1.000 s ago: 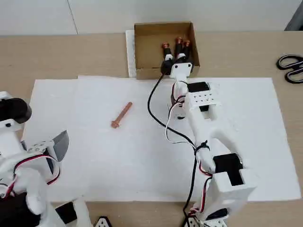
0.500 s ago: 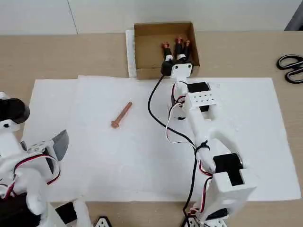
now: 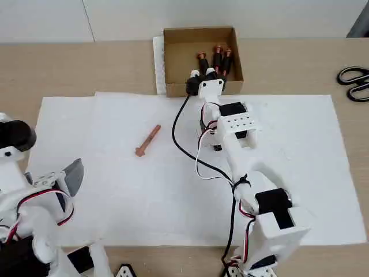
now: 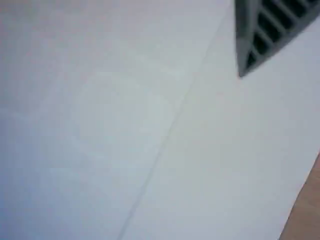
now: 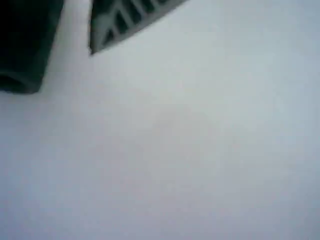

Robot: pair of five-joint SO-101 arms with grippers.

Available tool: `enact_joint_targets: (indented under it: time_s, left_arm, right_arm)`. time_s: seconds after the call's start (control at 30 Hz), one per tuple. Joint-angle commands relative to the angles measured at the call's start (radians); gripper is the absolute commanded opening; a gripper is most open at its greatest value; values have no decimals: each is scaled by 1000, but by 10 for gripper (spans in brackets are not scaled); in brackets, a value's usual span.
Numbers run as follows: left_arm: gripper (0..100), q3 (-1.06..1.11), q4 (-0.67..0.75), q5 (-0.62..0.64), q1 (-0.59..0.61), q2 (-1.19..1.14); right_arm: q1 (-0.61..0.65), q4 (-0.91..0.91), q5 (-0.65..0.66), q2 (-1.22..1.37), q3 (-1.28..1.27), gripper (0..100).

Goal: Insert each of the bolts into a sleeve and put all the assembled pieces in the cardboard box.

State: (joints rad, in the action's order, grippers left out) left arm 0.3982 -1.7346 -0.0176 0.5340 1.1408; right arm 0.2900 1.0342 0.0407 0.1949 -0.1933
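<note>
A cardboard box (image 3: pixel 179 55) stands at the far middle of the table. Three assembled pieces (image 3: pixel 216 59), copper bolts in black sleeves, lie against its right side. One bare copper bolt (image 3: pixel 148 140) lies on the white paper (image 3: pixel 115 190), left of centre. My right gripper (image 3: pixel 202 82) is stretched out to the box's front wall, and its own wrist hides its tip. In the right wrist view a black sleeve is held at my gripper's fingers, above the paper. My left gripper (image 3: pixel 72 173) hangs low over the paper's left edge, far from the bolt.
Scissors (image 3: pixel 354 82) lie on the bare wood at the far right. A black cable (image 3: pixel 181 141) loops from the right arm over the paper, right of the bolt. The black sleeve held by the right gripper shows under the right arm.
My right arm has swung left along the box's front wall, from its right part toward the middle. The left arm and the bare bolt have kept still.
</note>
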Motion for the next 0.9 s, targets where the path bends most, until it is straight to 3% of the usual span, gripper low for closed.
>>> enact_joint_targets:
  time_s: [0.0, 0.43, 0.63, 0.87]
  left_arm:
    - [331, -10, -15, 9, 8, 3]
    - [331, -10, -15, 9, 8, 3]
    - [331, -10, -15, 9, 8, 3]
    - [331, -10, -15, 9, 8, 3]
  right_arm:
    - [10, -19, -8, 8, 5, 139]
    - [-21, 48, -5, 186, 153, 137]
    - [-22, 102, -11, 203, 204, 1]
    - [-39, 340, -12, 140, 385, 3]
